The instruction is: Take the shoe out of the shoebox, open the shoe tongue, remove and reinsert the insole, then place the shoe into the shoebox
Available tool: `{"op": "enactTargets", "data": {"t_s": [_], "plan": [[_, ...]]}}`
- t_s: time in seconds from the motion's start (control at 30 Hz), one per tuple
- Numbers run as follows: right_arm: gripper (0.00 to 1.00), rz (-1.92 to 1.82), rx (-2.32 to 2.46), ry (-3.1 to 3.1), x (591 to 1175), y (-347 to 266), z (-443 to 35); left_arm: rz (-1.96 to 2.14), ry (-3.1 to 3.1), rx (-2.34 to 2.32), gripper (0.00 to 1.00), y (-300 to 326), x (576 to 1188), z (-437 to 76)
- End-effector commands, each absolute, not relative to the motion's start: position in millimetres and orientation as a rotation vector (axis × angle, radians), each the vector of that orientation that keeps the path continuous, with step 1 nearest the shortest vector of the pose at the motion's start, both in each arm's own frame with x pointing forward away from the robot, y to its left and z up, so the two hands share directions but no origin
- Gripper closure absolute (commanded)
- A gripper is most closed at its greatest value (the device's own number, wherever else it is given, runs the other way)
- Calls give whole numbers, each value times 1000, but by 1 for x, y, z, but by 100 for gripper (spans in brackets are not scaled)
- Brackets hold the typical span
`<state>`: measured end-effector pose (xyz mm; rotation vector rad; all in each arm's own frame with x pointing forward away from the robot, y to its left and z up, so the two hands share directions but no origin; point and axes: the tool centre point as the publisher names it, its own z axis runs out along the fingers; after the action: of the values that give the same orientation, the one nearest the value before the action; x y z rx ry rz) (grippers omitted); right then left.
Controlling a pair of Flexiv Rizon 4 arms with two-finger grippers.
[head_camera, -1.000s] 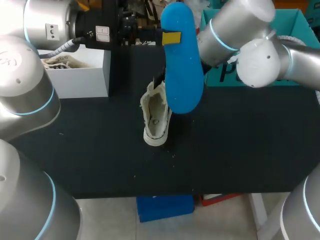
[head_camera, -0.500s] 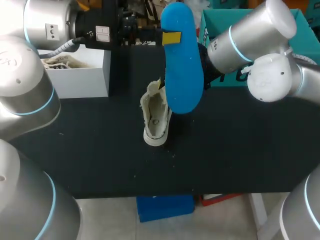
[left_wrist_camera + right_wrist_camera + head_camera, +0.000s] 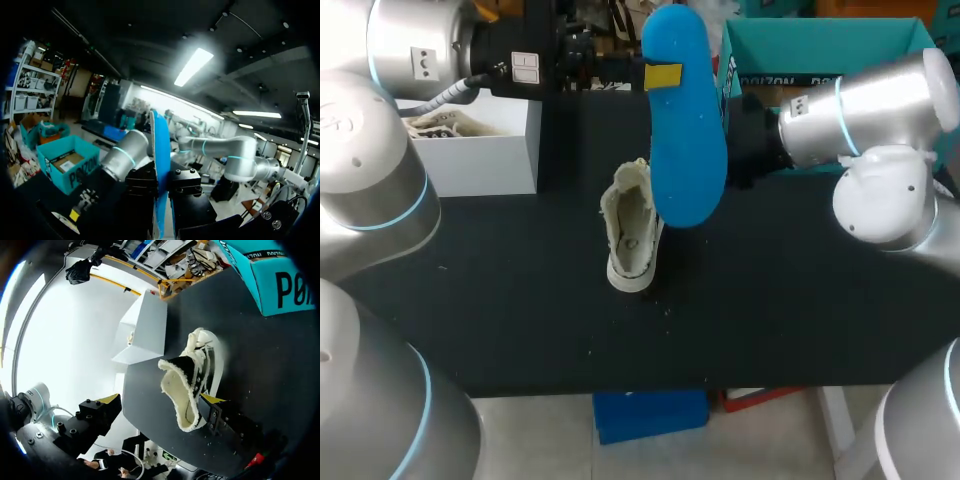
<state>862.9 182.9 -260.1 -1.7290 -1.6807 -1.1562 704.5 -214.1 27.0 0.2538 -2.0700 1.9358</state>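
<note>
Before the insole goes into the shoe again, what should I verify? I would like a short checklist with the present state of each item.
1. Left gripper shut on the blue foam insole: ok.
2. White fleece-lined shoe stands on the black table, opening up: ok.
3. Insole lined up with the opening: cannot tell.
4. Right gripper steadying the shoe: no.
5. Teal cardboard shoebox open: ok.

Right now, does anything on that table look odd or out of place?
The blue insole is outside the white shoe, held on end in mid-air by the left gripper. A few pale specks dot the black table beside the shoe. Nothing looks damaged.
</note>
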Motion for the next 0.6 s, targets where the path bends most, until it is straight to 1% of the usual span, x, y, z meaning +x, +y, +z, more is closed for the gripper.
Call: {"op": "enactTargets", "data": {"t_s": [0.03,0.53,0.6], "plan": [[0,-1383,-1493,-1465,855,176,-265,1940,-2070,255,100,-217,704,26],[0,-1497,-1340,-1423,861,167,-242,1940,-2070,255,100,-217,704,26],[0,-1497,-1340,-1423,861,167,-242,2033,-2140,141,100,-216,706,23]]}}
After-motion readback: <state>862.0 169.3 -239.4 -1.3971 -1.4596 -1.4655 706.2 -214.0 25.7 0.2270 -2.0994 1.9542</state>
